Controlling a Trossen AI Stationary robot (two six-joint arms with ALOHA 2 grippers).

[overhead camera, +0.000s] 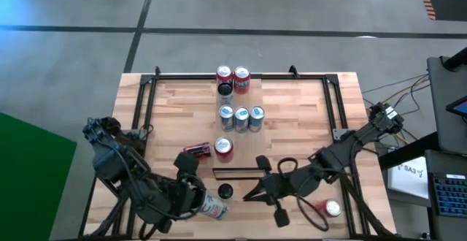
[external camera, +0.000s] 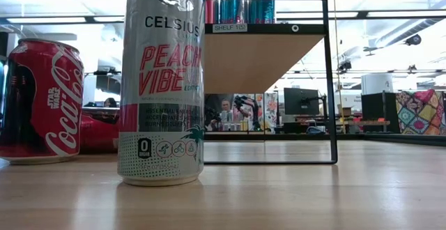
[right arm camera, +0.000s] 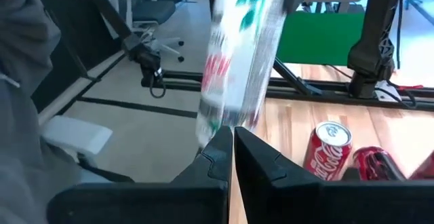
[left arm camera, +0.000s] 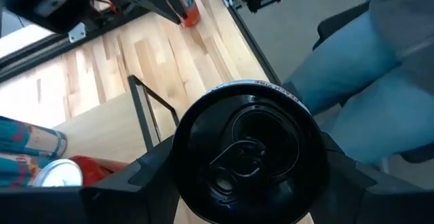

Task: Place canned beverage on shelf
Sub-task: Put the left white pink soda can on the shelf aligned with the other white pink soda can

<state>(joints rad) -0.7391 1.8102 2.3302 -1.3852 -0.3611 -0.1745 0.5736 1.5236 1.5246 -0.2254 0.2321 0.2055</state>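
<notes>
**Can in my left gripper, off the shelf**

The black-topped can sat clamped between my left fingers, one on each side of its rim. From above it lay tilted over the front of the table, its top towards my wrist. It was clear of the shelf, out beyond that board's dark short end and a little to its left.

The shelf stood raised on a black frame and carried blue cans and red ones. Another tall can, lettered CELSIUS PEACH VIBE, stood upright on the planked tabletop, with a Coca-Cola can beside it. One more red can stood near the table's front-right corner. Around the table ran grey floor, with a green panel on the left. A seated person's legs showed past the front edge.

My left gripper reached high from the front-left corner, pointing along the front edge. My right gripper hung just before the shelf's dark end, fingers pressed together on nothing.
</notes>
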